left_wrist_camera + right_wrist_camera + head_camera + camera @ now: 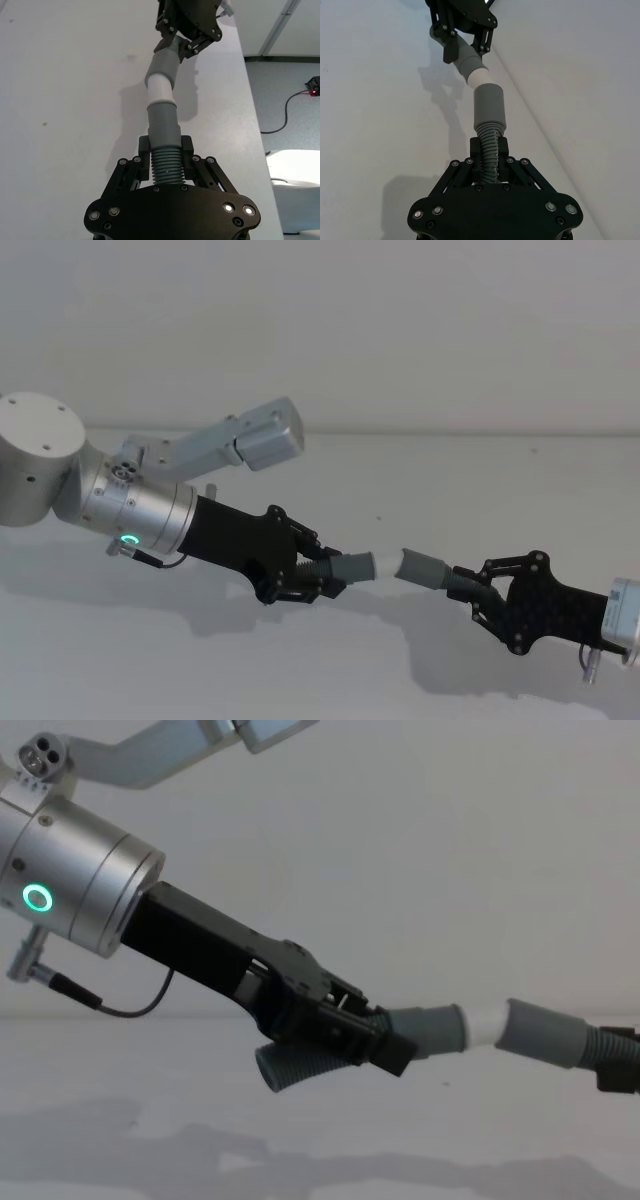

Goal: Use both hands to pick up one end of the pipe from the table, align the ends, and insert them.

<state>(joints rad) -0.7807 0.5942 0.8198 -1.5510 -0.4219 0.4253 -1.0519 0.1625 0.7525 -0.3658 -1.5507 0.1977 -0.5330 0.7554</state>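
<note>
Above the white table [420, 470], two dark-grey ribbed pipe pieces, left piece [345, 567] clamped in left gripper [322, 575], white tip [385, 564] at 3 o'clock, facing cuff [421, 568] of right piece, right gripper [478, 590] clamped on its ribs.

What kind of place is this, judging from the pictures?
Probably a robotics lab or test room: a plain white table against a bare wall, with a cable and a small red-lit device lying on the grey floor beside it.

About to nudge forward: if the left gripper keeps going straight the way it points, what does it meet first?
The left gripper points at the right gripper. Its hose's white tip would first meet the cuff of the right hose, though their axes look slightly angled.
</note>
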